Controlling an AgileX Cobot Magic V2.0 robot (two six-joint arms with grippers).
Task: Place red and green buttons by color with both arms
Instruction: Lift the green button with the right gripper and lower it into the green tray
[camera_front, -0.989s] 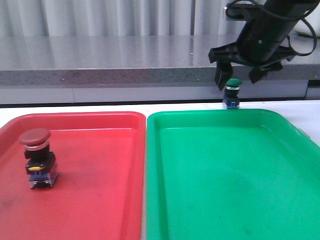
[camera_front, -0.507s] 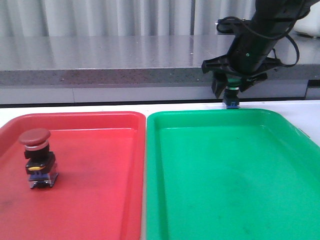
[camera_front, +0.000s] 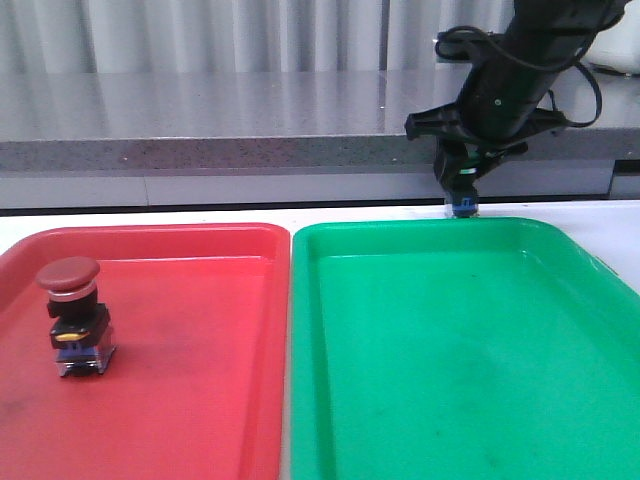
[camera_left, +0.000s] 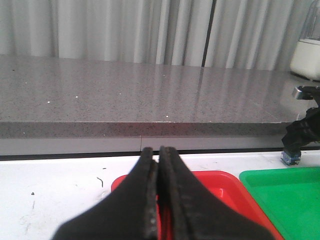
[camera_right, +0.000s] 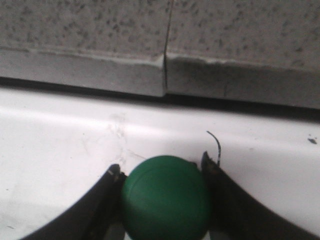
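Right end effector (camera_front: 462, 178) dropped from above the green button (camera_front: 461, 196) and closed in over the last second; fingers (camera_right: 102, 197) now pinched against both sides of the green cap, per right wrist view. Button base apparently on the white surface (camera_front: 200, 212), just past the far edge of the green tray (camera_front: 450, 340), not lifted yet as far as visible. Means grasp looks made; next likely lift and carry into the green tray.

Red button (camera_front: 72, 315) upright inside the red tray (camera_front: 190, 380), near its left edge, unmoved across the frames; red half of the sort looks done.

Left end effector (camera_left: 158, 200) fully closed, empty, showing across the far-side rim of the red tray in its own view.

No brand, label or readable writing anywhere; button bodies too small to make out markings
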